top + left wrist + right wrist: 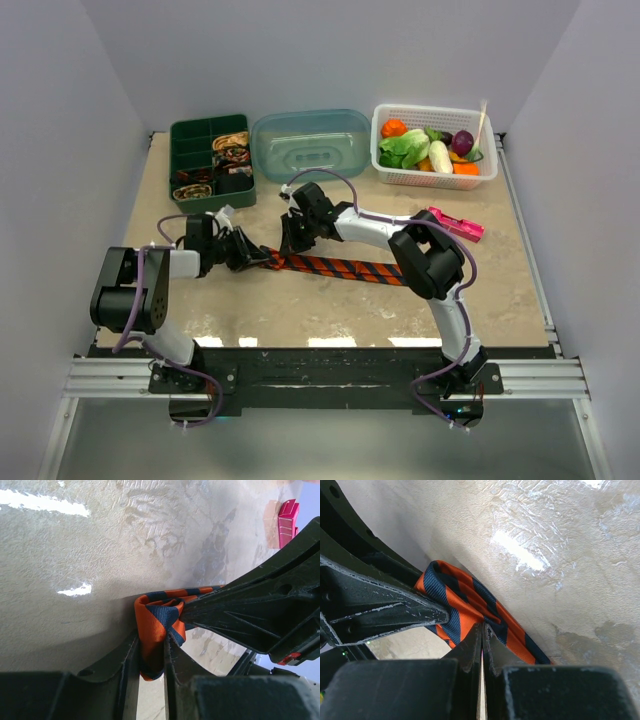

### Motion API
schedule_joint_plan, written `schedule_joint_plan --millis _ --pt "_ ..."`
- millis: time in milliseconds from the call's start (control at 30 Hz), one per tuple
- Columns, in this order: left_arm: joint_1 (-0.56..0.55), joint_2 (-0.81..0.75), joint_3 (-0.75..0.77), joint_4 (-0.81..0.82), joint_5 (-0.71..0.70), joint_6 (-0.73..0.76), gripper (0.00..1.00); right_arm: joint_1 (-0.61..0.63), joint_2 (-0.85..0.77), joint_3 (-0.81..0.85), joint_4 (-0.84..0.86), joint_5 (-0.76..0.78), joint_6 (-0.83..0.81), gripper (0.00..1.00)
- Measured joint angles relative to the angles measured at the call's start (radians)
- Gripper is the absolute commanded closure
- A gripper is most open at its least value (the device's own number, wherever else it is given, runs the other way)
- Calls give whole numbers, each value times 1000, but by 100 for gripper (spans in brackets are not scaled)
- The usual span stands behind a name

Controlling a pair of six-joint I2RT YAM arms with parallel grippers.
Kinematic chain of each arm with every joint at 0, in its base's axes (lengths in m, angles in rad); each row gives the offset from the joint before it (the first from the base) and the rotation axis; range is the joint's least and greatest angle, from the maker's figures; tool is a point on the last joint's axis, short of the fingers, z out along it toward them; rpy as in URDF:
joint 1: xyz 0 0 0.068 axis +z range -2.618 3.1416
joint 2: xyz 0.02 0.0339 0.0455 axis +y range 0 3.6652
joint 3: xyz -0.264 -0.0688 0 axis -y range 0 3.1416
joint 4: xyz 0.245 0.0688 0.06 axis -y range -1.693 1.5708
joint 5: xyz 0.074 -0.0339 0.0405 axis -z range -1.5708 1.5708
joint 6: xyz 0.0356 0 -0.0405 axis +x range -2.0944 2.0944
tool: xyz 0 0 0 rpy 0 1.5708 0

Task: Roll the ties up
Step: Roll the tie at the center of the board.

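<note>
Two clamps | left gripper (152,645), right gripper (481,630) pinch orange tie (340,267) fold | open table (300,315) nearside

The top camera is looking down from above and behind both arms, taking in the whole table (300,310). The wrist cameras are peering closely past the left gripper (151,650) and right gripper (482,634), both catching the same orange tie (152,620) just ahead.

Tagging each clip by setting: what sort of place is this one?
Most likely a robot lab test cell, not a home: a table boxed in by plain pale walls, a metal mounting rail along its near edge, and staged props such as a white basket of vegetables.
</note>
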Motion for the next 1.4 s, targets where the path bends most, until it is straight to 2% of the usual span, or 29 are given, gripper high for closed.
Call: schedule_joint_plan --millis 133,333,533,900,1067,1400 --pt "0 -4 0 -10 -5 2 100 0 0 0 0 0 0 100" --pt "0 -53 39 -130 -74 56 100 0 0 3 -5 0 0 100" --pt "-17 -102 129 -293 -212 126 100 1 0 17 -8 0 2 100" --pt "-157 -121 273 -523 -485 216 100 9 1 42 -8 -4 13 100" --pt "-178 -135 307 -571 -551 235 100 36 45 103 8 -13 26 100" --pt "-190 -153 319 -612 -589 254 100 75 158 184 7 -49 54 100"
